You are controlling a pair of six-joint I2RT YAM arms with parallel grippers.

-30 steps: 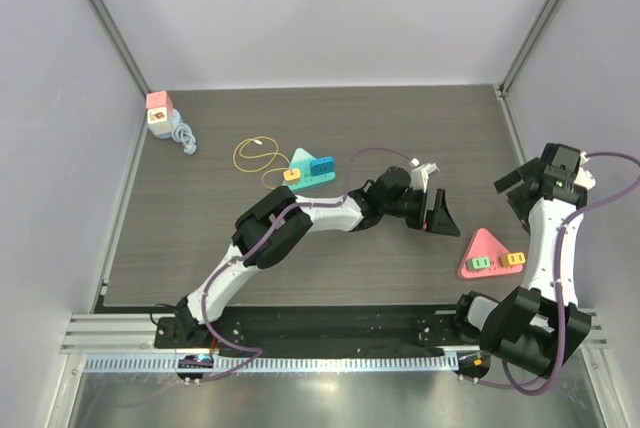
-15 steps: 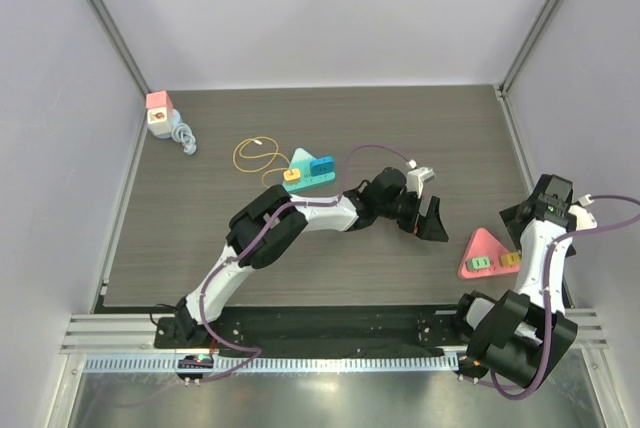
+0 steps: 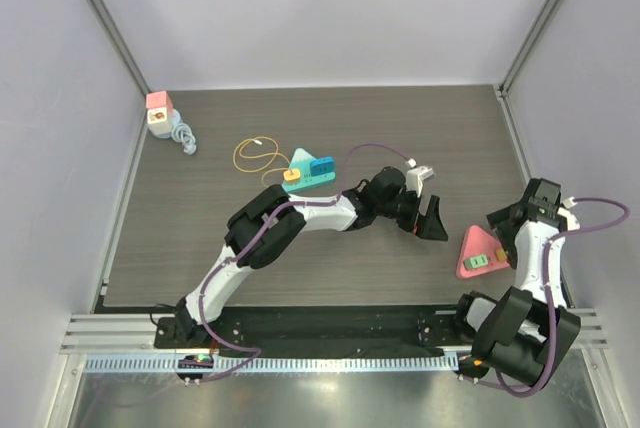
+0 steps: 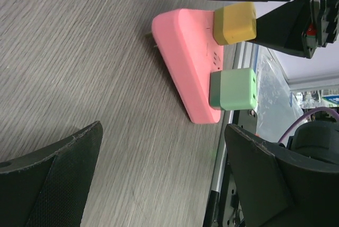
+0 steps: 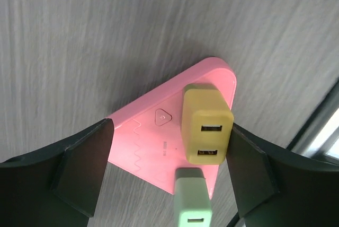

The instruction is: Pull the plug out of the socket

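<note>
Item: yellow plug (image 5: 206, 123), a two-port block seated in the pink triangular socket (image 5: 153, 142); I log the socket lying flat at the near right of the tabletop (image 3: 400, 128), close beside the right arm; green plug (image 5: 193, 200) is seated in the same socket, just beside the yellow one. Right tool (image 5: 167, 155): over the socket, fingers spread and straddling the yellow plug; one finger sits just beside the plug's side, and I cannot tell whether it touches; the other stands apart over the pink face; nothing is pinched. Left tool (image 3: 432, 218): low over the right part of the tabletop, to the left of the socket and apart from it; fingers spread wide with nothing between them; its wrist view looks straight at the socket and both plugs. Further holdings: teal triangular socket (image 3: 313, 170) left of centre and farther back, carrying an orange plug (image 3: 291, 175) and a blue plug (image 3: 323, 162); yellow cable loop (image 3: 258, 155) just beside it; white block with a pink top (image 3: 160, 113) at the far left corner; pale coiled cable (image 3: 183, 137) beside that block.
</note>
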